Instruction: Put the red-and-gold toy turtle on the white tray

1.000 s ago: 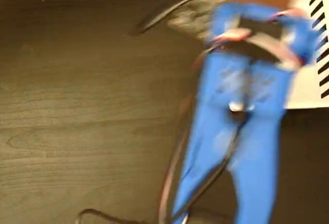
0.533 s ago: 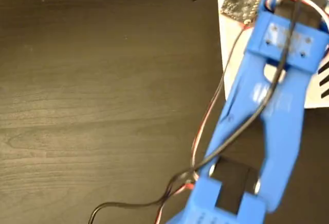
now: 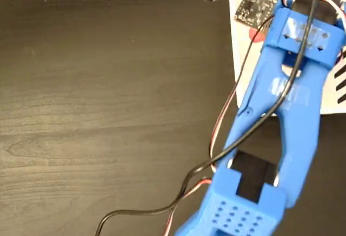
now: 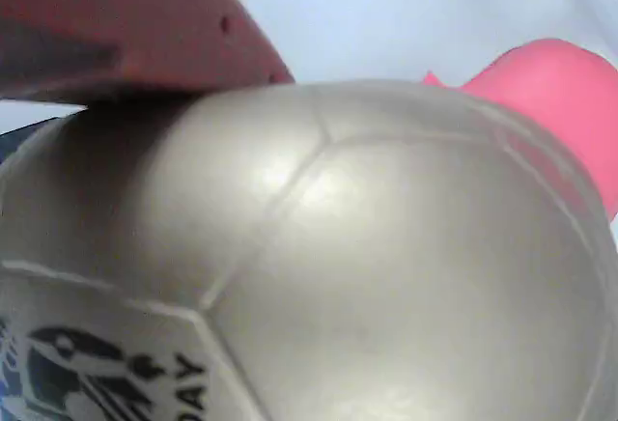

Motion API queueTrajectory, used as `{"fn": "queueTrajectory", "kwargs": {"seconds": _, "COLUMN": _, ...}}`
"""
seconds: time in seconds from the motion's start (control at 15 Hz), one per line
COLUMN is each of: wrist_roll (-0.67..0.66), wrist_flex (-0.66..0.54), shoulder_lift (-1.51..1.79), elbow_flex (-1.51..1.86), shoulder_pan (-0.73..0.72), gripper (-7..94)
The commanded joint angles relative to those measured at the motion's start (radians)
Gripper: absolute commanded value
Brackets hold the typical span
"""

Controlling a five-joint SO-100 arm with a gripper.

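Note:
The red-and-gold toy turtle (image 4: 367,257) fills the wrist view: a shiny gold shell with a black printed mark at the lower left and a coral-red head (image 4: 550,93) at the right. My gripper (image 4: 222,180) is shut on it, with one red finger (image 4: 126,25) pressed on the shell from the upper left; the other finger is hidden. White surface shows behind the turtle. In the fixed view the blue arm (image 3: 286,100) reaches up to the right over the white tray (image 3: 246,68), whose black stripes show at its top and right edges. The arm hides the turtle there.
Dark wood tabletop (image 3: 97,106) spans the left and middle of the fixed view. Black and red cables (image 3: 216,138) trail from the arm toward the bottom edge. A small circuit board (image 3: 250,6) sits on the wrist over the tray.
The arm swung to the right and stretched over the tray, from a blurred fast motion to a nearly still pose. Its wrist now sits a little lower over the tray's top edge.

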Motion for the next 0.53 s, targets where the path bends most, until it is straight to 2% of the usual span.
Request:
{"fn": "queueTrajectory", "kwargs": {"seconds": 0.0, "wrist_roll": 0.006, "wrist_flex": -0.012, "shoulder_lift": 0.037, "elbow_flex": -0.012, "shoulder_pan": 0.014, "gripper": 0}}
{"fn": "queueTrajectory", "kwargs": {"seconds": 0.07, "wrist_roll": 0.0, "wrist_flex": -0.02, "shoulder_lift": 0.037, "elbow_flex": 0.003, "shoulder_pan": 0.017, "gripper": 0}}
{"fn": "queueTrajectory", "kwargs": {"seconds": 0.2, "wrist_roll": 0.0, "wrist_flex": -0.025, "shoulder_lift": 0.038, "elbow_flex": 0.026, "shoulder_pan": 0.021, "gripper": 6}}
{"fn": "queueTrajectory", "kwargs": {"seconds": 0.47, "wrist_roll": -0.003, "wrist_flex": -0.017, "shoulder_lift": 0.029, "elbow_flex": 0.057, "shoulder_pan": 0.023, "gripper": 46}}
